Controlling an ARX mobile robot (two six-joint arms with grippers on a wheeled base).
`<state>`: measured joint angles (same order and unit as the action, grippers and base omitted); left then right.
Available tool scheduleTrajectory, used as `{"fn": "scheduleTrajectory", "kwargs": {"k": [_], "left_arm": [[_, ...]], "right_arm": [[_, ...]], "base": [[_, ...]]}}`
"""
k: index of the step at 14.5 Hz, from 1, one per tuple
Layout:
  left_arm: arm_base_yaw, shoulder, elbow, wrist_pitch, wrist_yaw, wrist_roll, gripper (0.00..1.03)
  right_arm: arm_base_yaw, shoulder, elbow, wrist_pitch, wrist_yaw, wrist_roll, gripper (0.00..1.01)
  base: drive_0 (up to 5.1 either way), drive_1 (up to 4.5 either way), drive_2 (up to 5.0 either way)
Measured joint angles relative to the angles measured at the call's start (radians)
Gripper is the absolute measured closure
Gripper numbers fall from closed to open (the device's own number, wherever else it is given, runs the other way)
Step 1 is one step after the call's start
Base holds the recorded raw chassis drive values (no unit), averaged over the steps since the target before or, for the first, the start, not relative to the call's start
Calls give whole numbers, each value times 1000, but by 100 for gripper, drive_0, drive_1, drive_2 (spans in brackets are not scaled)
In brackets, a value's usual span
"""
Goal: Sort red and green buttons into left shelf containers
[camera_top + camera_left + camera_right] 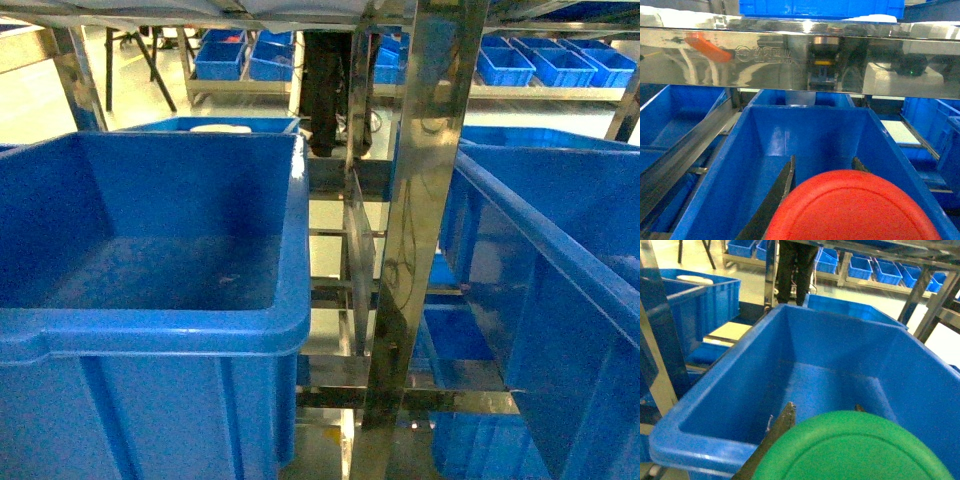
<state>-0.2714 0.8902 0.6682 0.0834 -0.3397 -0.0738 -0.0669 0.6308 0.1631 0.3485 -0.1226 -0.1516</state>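
Facing each wrist camera cap-on: red button [852,207] and green button [852,447], both clamped between gripper fingers.

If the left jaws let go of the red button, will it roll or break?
The red button has a round domed cap, so it may roll briefly. It looks like hard plastic, probably sturdy. The blue bin below has tall walls, likely containing it.

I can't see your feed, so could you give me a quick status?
Left gripper holds red button over blue bin. Right gripper holds green button. Nothing blocking.
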Motion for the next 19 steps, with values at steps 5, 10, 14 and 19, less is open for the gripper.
{"fn": "scheduleTrajectory", "kwargs": {"k": [5, 10, 14, 19], "left_arm": [[0, 0, 0, 0, 0, 0, 76], [0, 0, 0, 0, 0, 0, 76], [0, 0, 0, 0, 0, 0, 76], [0, -1, 0, 0, 0, 0, 77]], "right_arm": [[14, 97, 77, 51, 8, -4, 75], [4, 243, 162, 85, 24, -27, 75], [-90, 559, 308, 100, 53, -65, 75], [-76, 1252, 949, -392, 84, -50, 75]], "base": [[0, 0, 0], [0, 0, 0], [0, 0, 0], [0, 0, 0]]}}
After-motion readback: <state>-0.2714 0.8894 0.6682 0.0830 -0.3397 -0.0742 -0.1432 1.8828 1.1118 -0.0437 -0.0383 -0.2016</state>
